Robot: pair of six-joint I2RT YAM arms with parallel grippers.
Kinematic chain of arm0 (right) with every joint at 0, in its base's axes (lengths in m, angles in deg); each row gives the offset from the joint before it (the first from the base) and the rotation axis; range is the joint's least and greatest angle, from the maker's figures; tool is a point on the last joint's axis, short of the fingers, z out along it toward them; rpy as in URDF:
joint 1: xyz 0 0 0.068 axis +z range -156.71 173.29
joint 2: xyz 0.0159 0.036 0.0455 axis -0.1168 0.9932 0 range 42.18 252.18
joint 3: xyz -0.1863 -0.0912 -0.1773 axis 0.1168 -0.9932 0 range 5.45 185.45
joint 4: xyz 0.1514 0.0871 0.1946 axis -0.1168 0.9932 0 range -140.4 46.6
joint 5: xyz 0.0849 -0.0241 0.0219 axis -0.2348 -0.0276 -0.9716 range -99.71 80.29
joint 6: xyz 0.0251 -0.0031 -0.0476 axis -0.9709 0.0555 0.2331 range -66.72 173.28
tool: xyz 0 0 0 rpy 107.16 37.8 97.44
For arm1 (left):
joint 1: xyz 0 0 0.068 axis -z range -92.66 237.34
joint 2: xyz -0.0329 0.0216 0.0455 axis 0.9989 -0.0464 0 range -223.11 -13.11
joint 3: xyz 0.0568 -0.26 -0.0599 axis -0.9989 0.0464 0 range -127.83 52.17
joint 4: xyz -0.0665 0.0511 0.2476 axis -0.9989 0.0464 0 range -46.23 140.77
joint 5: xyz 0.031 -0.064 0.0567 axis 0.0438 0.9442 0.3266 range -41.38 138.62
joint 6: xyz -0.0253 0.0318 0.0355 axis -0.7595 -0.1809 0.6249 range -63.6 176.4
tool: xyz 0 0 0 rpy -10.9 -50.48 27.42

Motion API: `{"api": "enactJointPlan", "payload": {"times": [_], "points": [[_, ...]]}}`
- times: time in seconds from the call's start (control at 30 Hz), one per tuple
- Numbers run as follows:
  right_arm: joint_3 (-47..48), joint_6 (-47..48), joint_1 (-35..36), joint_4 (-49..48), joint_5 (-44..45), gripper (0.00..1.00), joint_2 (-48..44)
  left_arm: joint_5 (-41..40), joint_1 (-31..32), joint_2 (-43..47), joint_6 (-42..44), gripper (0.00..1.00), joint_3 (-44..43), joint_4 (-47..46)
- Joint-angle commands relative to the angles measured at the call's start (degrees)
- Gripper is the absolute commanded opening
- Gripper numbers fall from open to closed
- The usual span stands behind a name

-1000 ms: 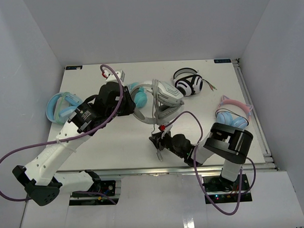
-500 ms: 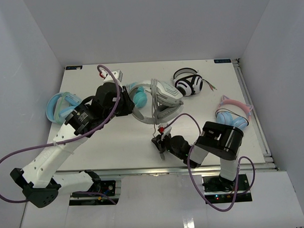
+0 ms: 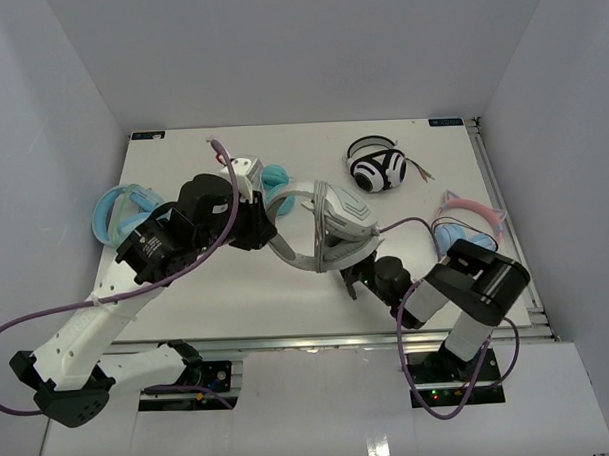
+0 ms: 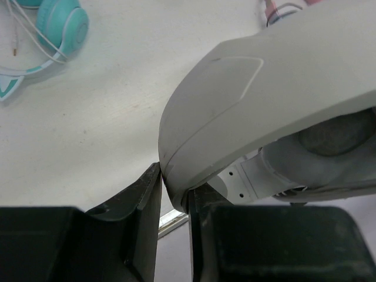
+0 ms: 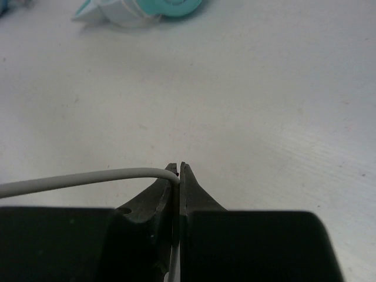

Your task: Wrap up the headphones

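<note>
The headphones (image 3: pixel 336 225) are light grey, with a broad headband (image 4: pixel 276 82), and are held up over the middle of the table. My left gripper (image 3: pixel 268 232) is shut on the headband's end, which fills the gap between its two black fingers (image 4: pixel 174 179). Just in front of the cups, low over the table, my right gripper (image 3: pixel 352 282) is shut on the thin grey cable (image 5: pixel 82 178). The cable comes in from the left and bends down between the closed jaws (image 5: pixel 178 169). The rest of the cable is wound around the headband.
Black-and-white striped headphones (image 3: pixel 380 169) lie at the back right. Pink-and-blue cat-ear headphones (image 3: pixel 469 227) are at the right edge. Pale blue headphones (image 3: pixel 118 211) lie at the left, behind my left arm. Teal headphones (image 3: pixel 277 178) sit behind the left gripper.
The right gripper has closed on the cable and moved right, to just below the cups. The left arm has shifted the headphones slightly right and toward me.
</note>
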Motion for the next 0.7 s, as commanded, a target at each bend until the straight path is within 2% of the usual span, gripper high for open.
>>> {"api": "enactJointPlan", "payload": {"times": [0.0,0.1,0.2,0.23,0.47,0.57,0.67], "points": [[-0.11,-2.17,-5.81,-9.38,0.21,0.08,-11.76,10.9,0.21,5.0,9.97,0.0,-1.3,-2.18],[5.16,-1.35,-9.9,7.0,-2.74,0.08,-21.26,8.65,0.15,5.14,14.73,0.0,0.77,-1.16],[13.89,3.6,-12.63,31.19,-6.1,0.08,-29.09,7.37,0.19,3.85,18.58,0.0,2.03,-0.62],[16.68,5.63,-12.98,33.88,-6.58,0.08,-30.43,7.77,0.14,3.21,19.97,0.0,2.44,-0.68],[39.3,12.89,-15.08,72.38,-15.78,0.08,-32.85,2.95,0.12,-2.41,25.28,0.0,3.59,-1.5],[46.04,14.93,-15.07,82.78,-17.57,0.08,-32.65,0.77,0.12,-5.76,27.73,0.0,3.79,-1.82],[51.52,16.79,-15.08,88.73,-17.23,0.08,-31.46,-1.15,0.21,-9.12,30.37,0.0,3.94,-2.27]]}}
